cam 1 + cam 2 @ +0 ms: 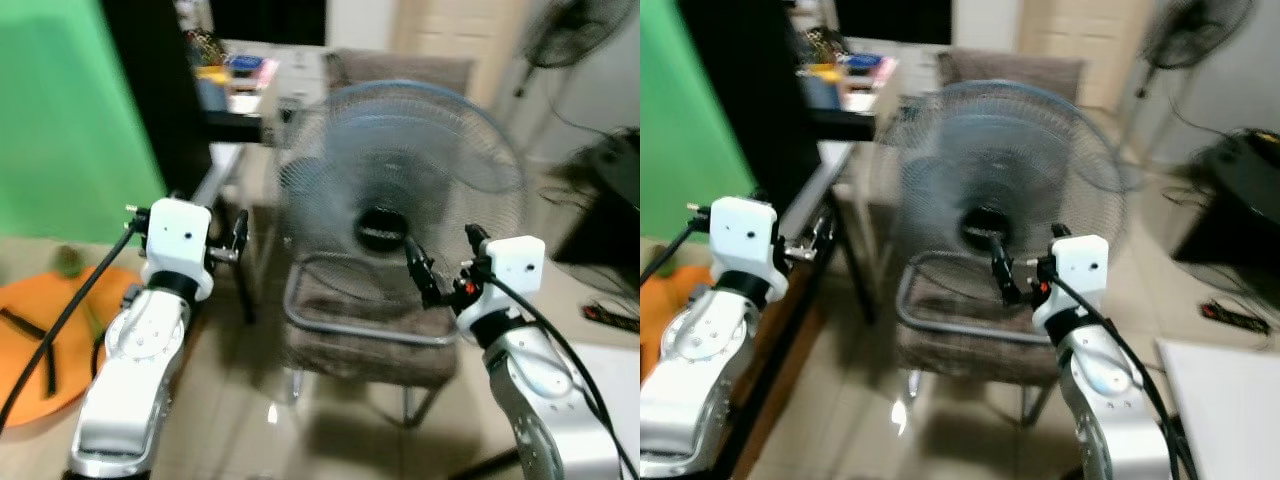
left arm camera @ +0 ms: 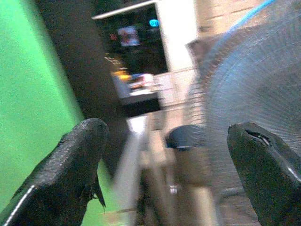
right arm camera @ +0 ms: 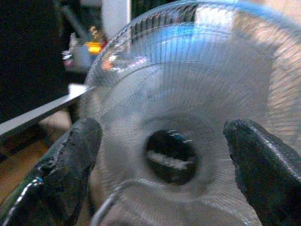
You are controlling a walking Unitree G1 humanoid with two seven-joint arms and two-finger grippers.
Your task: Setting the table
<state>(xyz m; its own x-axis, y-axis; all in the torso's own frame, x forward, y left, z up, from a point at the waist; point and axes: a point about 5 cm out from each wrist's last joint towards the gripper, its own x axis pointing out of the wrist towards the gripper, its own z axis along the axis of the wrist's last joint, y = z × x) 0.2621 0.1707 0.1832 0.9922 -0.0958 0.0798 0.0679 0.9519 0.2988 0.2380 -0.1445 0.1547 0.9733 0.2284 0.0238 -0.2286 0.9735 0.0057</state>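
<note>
Wire-mesh fan point(image 1: 400, 190); chair point(image 1: 365, 330) of brown cloth, shiny metal frame; glossy floor point(image 1: 250, 420)

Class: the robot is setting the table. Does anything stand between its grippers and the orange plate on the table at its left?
Not directly. The plate lies left of the left gripper, while both grippers, open and empty, point ahead, the right one at the fan on the chair. The right gripper hovers before the fan's hub.

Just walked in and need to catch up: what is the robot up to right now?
Nothing is being handled yet. Both arms are raised, and the left claw and right claw are open and empty. Straight ahead is a chair with an electric fan standing on it, and the right claw points at the fan's hub. An orange tray lies at the robot's left. The pictures are blurred.
</note>
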